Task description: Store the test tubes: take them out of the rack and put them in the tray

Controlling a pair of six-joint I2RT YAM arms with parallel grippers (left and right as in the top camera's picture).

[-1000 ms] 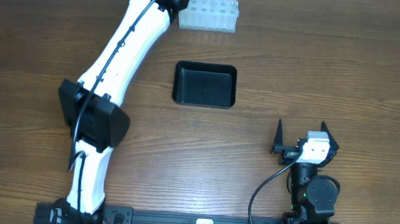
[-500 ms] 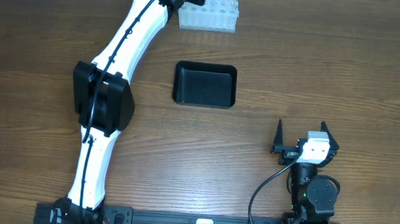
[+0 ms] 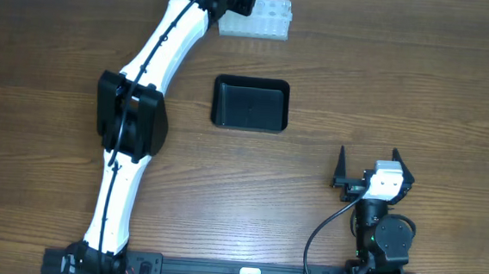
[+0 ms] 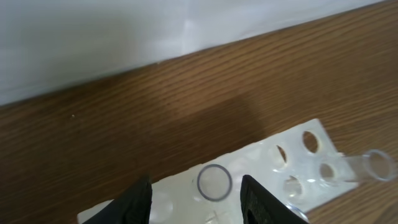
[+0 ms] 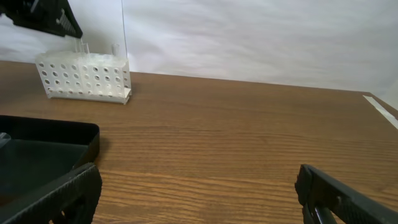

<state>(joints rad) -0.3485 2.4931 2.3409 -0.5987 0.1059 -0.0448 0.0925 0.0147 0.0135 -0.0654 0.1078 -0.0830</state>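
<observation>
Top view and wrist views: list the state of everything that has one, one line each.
rack: upright, holding tubes.
first tube: upright in rack, ungripped.
second tube: standing in rack.
left tool: open, either side of first tube.
right tool: open, empty.
tray: upright, a tube in it.

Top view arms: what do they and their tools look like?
The left arm: white shells, black joint housings, a black cable along it. The right arm: black, with a white wrist block and a looping black cable. The left tool and right tool have black fingers.
</observation>
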